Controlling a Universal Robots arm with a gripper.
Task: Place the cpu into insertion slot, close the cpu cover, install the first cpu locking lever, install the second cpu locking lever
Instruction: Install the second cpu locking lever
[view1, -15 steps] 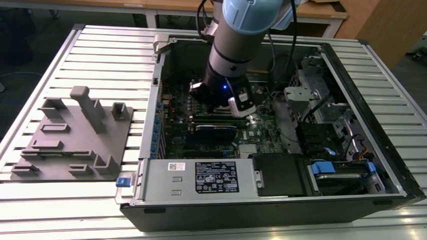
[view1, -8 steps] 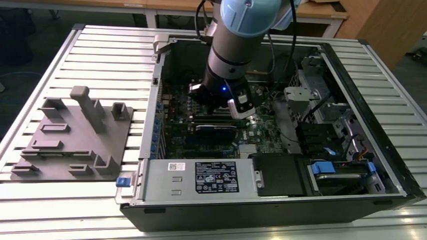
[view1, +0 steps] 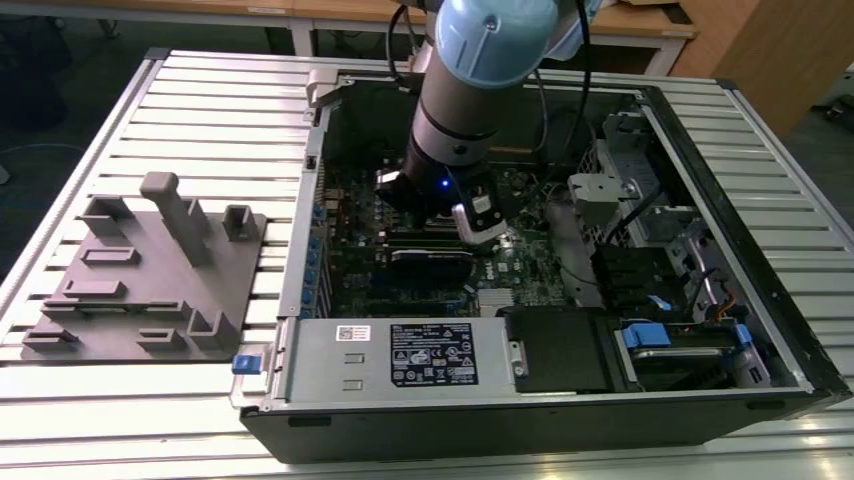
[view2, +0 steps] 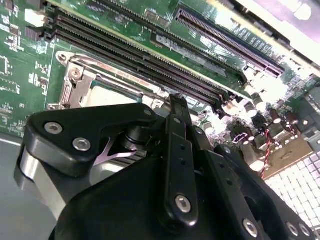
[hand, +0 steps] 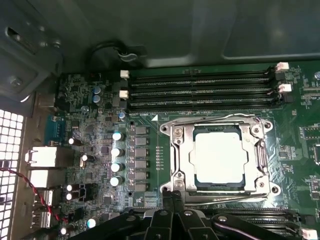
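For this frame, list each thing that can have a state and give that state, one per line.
Silver-grey square cpu: seated flat in the socket.
Square insertion slot with silvery metal rim: occupied by the cpu.
Thin silvery metal cpu cover frame: closed down around the cpu, whose top shows through its window.
Black gripper: fingertips together at the socket's edge, holding nothing.
Long narrow black memory slots: empty.
Black computer case: side open.

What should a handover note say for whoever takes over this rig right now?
Tool: fingertips together, holding nothing, at the socket's edge inside the open computer case.
Cpu: seated in the insertion slot, silver top showing.
Cpu cover: down around the chip, framing it.
Done: cpu placed, cover apparently closed.
Left: whether both locking levers are latched cannot be told; check them. The tool sits nearest the socket edge by the memory slots.
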